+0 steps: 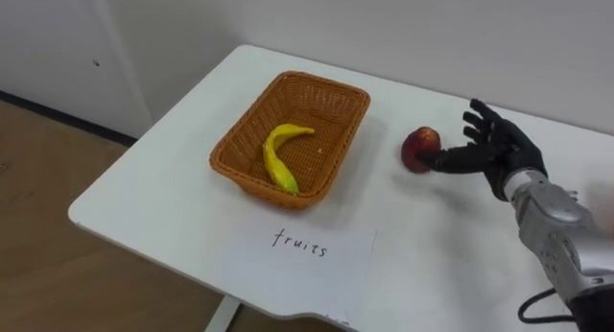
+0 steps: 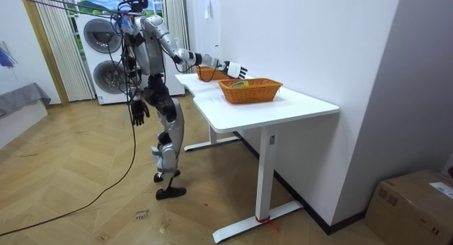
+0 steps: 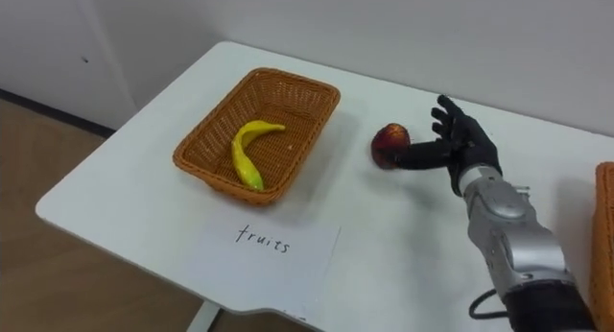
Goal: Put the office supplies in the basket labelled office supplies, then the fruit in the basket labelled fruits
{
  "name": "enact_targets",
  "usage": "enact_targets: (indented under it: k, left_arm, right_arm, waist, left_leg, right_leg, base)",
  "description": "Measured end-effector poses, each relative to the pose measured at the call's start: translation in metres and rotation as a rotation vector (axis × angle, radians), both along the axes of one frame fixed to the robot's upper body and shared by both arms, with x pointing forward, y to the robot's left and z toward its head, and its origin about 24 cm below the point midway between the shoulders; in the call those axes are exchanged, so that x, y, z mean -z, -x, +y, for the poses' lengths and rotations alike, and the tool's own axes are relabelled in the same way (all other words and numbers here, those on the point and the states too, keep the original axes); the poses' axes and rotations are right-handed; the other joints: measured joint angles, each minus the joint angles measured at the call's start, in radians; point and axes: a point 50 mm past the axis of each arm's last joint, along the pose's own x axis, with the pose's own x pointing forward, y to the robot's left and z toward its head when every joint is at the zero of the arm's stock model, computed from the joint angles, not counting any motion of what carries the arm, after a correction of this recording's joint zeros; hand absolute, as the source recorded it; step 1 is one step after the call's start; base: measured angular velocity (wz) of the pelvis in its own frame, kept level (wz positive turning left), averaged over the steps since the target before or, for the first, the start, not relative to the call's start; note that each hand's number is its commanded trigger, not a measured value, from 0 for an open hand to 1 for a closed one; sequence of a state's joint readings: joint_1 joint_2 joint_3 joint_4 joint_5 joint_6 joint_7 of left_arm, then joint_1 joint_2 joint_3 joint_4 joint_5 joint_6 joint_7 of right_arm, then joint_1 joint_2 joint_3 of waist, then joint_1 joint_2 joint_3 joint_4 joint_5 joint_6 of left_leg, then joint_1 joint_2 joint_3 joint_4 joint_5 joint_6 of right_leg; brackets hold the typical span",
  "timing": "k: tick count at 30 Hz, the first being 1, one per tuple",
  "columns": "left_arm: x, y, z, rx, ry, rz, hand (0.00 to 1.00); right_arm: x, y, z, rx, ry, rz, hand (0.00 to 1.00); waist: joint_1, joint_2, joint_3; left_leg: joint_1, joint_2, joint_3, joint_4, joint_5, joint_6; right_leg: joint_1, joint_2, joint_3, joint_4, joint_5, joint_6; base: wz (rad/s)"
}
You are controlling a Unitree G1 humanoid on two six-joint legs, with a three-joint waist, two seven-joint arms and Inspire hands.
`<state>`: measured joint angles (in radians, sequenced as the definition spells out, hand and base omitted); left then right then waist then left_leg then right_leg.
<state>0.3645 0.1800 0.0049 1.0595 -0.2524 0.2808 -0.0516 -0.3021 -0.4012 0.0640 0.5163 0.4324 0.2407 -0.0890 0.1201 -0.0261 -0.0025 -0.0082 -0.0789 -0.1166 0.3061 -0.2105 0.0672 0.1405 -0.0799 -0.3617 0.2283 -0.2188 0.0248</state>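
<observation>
Right hand (image 1: 494, 150) was spread open, thumb right up against the apple (image 1: 420, 148) on the table (image 1: 173, 198), just right of the fruit basket (image 1: 232, 145). It looked light, firm, smooth and prone to rolling, so I'd wrap around its middle. Left hand (image 2: 138, 112) hung by the robot's side.

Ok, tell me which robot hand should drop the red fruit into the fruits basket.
Right. The right robot hand is open beside the red fruit, thumb at it, near the basket. The left robot hand hangs by the robot's side, off the table.
</observation>
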Motion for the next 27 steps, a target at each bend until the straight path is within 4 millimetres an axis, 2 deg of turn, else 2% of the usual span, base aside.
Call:
enact_targets:
  k: [3,10,12,16,27]
  left_arm:
    - [0.001,0.001,-0.003,-0.009,0.012,0.001,0.0]
    - [0.0,0.002,-0.004,-0.023,0.029,-0.009,0.0]
    - [0.0,0.004,-0.005,-0.031,0.033,-0.009,0.0]
    - [0.0,0.006,-0.006,-0.057,0.037,-0.016,0.0]
    - [0.0,-0.002,-0.006,-0.078,0.038,-0.055,0.0]
  right_arm:
    - [0.004,0.003,-0.006,0.043,0.007,0.022,0.0]
    - [-0.007,-0.01,-0.016,0.098,0.001,-0.005,0.0]
    - [-0.009,-0.012,-0.015,0.098,0.0,-0.006,0.0]
    - [-0.008,-0.013,-0.021,0.115,0.01,-0.003,0.0]
    - [-0.013,-0.023,-0.03,0.15,0.028,0.0,0.0]
  waist:
    - [0.004,-0.002,0.0018]
    - [0.004,0.003,0.0032]
    - [0.01,0.004,0.0072]
    - [0.015,0.002,0.0096]
    - [0.022,-0.003,0.008]
  left_leg:
    - [-0.017,-0.004,0.001,0.003,0.001,0.0]
    - [-0.054,-0.003,0.0,0.017,0.002,-0.001]
    - [-0.058,-0.003,0.001,0.019,0.002,-0.001]
    - [-0.073,-0.003,0.001,0.024,0.002,-0.001]
    - [-0.11,0.0,0.005,0.042,0.005,-0.003]
  right_leg:
    - [-0.03,-0.008,0.002,0.028,-0.012,-0.001]
    - [-0.068,-0.009,0.002,0.04,-0.014,-0.003]
    - [-0.074,-0.011,0.003,0.048,-0.016,-0.003]
    - [-0.08,-0.01,0.003,0.047,-0.017,-0.004]
    - [-0.122,-0.008,0.01,0.059,-0.02,-0.01]
  base:
    - [-0.01]
    - [0.02]
    - [0.0]
    - [0.0]
    - [-0.01]
